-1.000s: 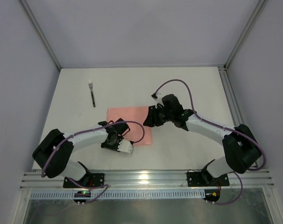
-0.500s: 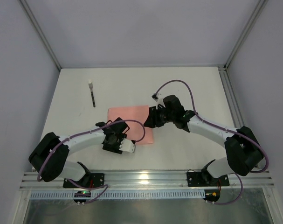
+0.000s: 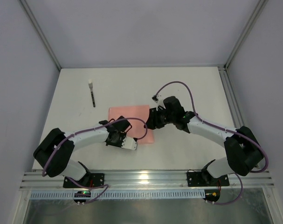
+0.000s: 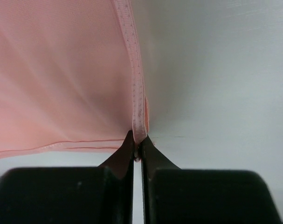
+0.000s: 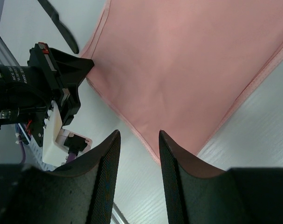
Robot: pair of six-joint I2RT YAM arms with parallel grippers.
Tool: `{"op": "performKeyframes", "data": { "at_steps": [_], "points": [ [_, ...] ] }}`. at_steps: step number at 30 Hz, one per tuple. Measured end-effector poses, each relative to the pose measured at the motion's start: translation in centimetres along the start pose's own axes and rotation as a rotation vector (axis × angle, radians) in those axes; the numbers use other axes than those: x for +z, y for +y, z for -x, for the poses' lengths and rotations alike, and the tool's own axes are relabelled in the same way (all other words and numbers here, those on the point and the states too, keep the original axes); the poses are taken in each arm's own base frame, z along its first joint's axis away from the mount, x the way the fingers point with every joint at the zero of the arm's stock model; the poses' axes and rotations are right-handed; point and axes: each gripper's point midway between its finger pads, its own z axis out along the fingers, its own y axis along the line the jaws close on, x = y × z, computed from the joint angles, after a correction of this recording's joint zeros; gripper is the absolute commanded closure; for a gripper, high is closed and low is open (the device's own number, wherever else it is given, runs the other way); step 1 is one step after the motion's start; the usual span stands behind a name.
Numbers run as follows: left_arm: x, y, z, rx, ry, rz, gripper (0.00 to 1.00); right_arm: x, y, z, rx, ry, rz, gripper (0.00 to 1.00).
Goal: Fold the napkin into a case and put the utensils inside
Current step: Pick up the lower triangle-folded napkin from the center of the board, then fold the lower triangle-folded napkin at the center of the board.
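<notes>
White tabletop [image 3: 188, 88] fills the walled cell. Left pincer [image 4: 137, 142] is clamped tight on a hemmed corner of the thin salmon-pink square cloth napkin [image 3: 129, 116], which lies spread out in the middle of the tabletop. Right pincer [image 5: 139, 137] stands partly spread with nothing gripped, poised over the napkin's right side; it does not touch the cloth. One slim black stick-like utensil [image 3: 93, 95] lies well apart from the napkin, toward the far left.
</notes>
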Motion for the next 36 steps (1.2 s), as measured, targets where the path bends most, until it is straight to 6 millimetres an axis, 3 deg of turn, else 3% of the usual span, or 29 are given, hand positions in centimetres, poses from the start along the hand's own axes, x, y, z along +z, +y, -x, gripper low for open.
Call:
{"op": "performKeyframes", "data": {
  "at_steps": [5, 15, 21, 25, 28, 32, 36],
  "points": [
    [-0.1, 0.5, 0.8, -0.046, -0.046, 0.031, 1.0, 0.6, 0.3, 0.0, 0.03, -0.007, 0.028, 0.62],
    [-1.6, 0.9, 2.2, -0.124, -0.153, 0.066, 1.0, 5.7, -0.1, -1.3, 0.146, 0.06, 0.076, 0.67],
    [-2.4, 1.5, 2.6, -0.143, -0.174, 0.09, 1.0, 8.4, 1.9, -0.3, 0.157, 0.062, 0.145, 0.69],
    [-2.7, 1.9, 2.8, -0.164, -0.184, 0.101, 1.0, 9.7, 3.8, -1.0, 0.152, 0.083, 0.206, 0.7],
    [-3.0, 2.3, 2.9, -0.19, -0.204, 0.102, 1.0, 9.6, 4.2, -2.6, 0.153, 0.095, 0.237, 0.68],
    [-3.1, 2.6, 2.6, -0.224, -0.224, 0.094, 1.0, 7.8, 2.6, -3.9, 0.164, 0.083, 0.207, 0.59],
    [-3.1, 2.5, 2.4, -0.254, -0.24, 0.075, 1.0, 4.6, 1.3, -1.6, 0.121, -0.027, 0.182, 0.52]
  ]
}}
